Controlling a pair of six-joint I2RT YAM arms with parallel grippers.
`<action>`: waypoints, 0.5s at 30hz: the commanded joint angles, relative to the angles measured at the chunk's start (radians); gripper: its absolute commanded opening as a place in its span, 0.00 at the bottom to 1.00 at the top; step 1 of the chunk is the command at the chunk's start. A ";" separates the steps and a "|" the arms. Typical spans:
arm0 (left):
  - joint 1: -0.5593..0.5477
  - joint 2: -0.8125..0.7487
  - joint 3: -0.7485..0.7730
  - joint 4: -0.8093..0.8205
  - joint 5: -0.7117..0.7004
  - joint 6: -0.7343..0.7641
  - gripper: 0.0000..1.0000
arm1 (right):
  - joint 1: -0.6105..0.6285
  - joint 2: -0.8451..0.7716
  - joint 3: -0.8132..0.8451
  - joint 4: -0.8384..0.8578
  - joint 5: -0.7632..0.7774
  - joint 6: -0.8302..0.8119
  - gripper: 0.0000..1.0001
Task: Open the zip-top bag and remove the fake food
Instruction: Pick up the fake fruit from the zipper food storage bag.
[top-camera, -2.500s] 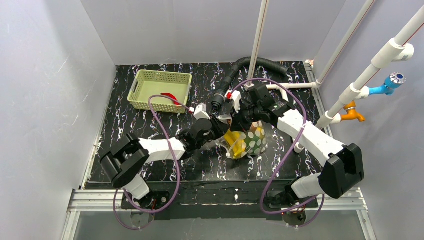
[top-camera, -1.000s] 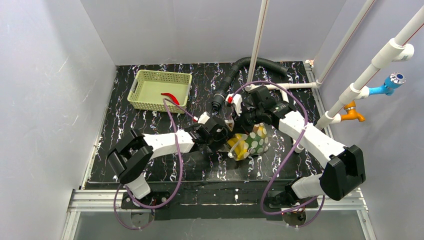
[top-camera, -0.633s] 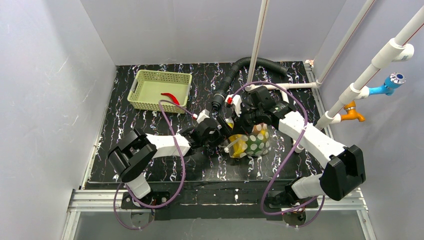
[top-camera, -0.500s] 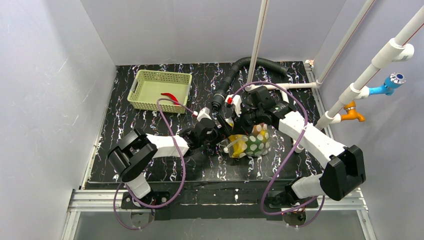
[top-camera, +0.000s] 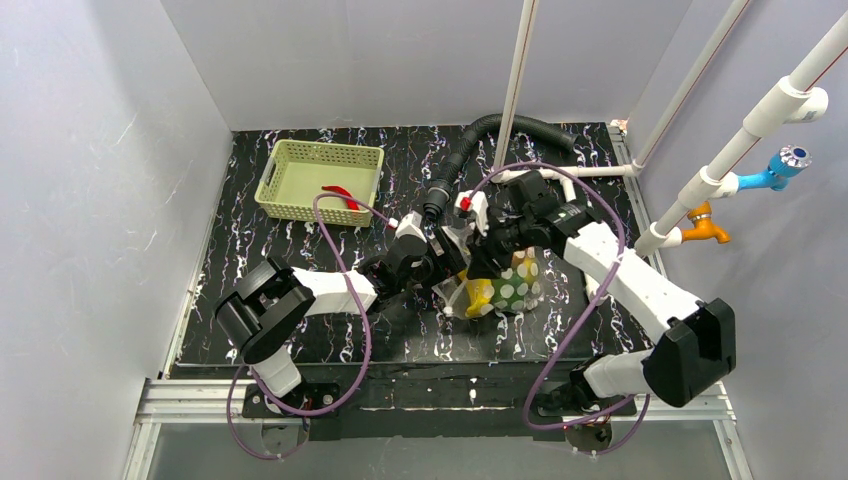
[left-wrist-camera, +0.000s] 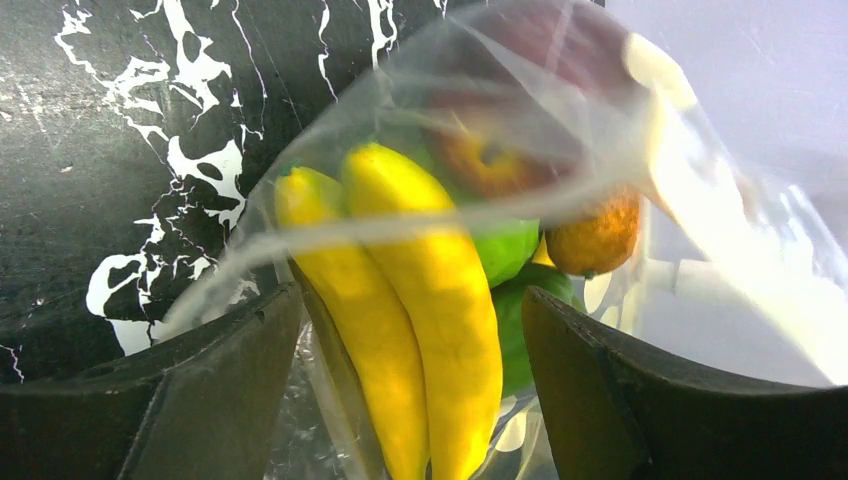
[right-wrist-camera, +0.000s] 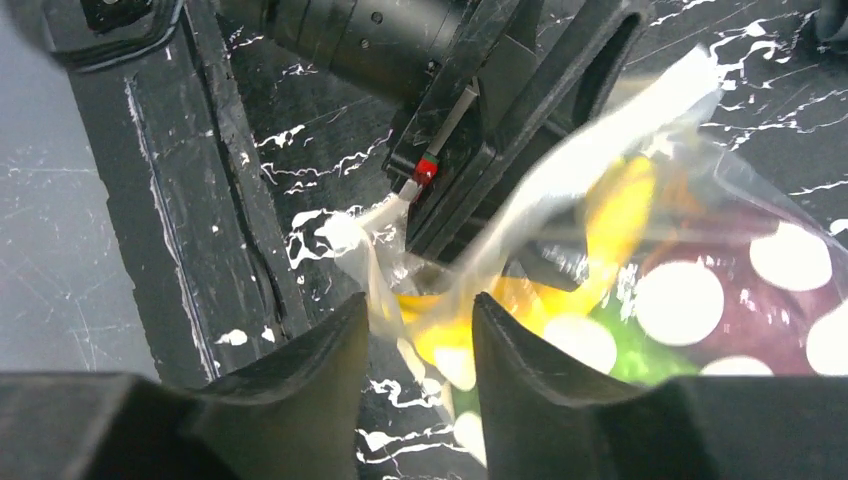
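Note:
The zip-top bag (top-camera: 512, 287) lies mid-table, clear with white spots, its mouth toward the left arm. Inside is the fake food: two yellow bananas (left-wrist-camera: 430, 290), green pieces (left-wrist-camera: 512, 250), an orange piece (left-wrist-camera: 596, 236) and a reddish apple (left-wrist-camera: 482, 165). My left gripper (left-wrist-camera: 410, 296) is open at the bag's mouth (left-wrist-camera: 690, 170), one finger on each side of the bananas, apart from them. Over the same edge my right gripper (right-wrist-camera: 420, 312) stands open, loose bag film (right-wrist-camera: 700, 290) crossing the gap between its fingers. In the top view, left gripper (top-camera: 447, 263) and right gripper (top-camera: 480, 262) nearly meet.
A pale green lattice basket (top-camera: 320, 150) at the back left holds a red chili (top-camera: 340, 192). A black corrugated hose (top-camera: 500, 125) curves along the back. White pipes (top-camera: 700, 185) with blue and orange taps run up the right side. Purple cables loop over both arms.
My right gripper's jaws have parted and no longer pinch the bag's edge. The left gripper has opened wide at the bag's mouth, fingers around the bananas.

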 joint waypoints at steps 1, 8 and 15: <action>0.008 0.007 0.007 0.013 0.012 0.034 0.79 | -0.053 -0.087 0.057 -0.085 -0.095 -0.069 0.54; 0.012 0.025 0.010 0.052 0.045 0.042 0.79 | -0.178 -0.183 0.008 -0.025 -0.099 -0.050 0.59; 0.014 0.026 -0.006 0.107 0.062 0.040 0.80 | -0.250 -0.170 -0.080 0.175 0.199 0.127 0.49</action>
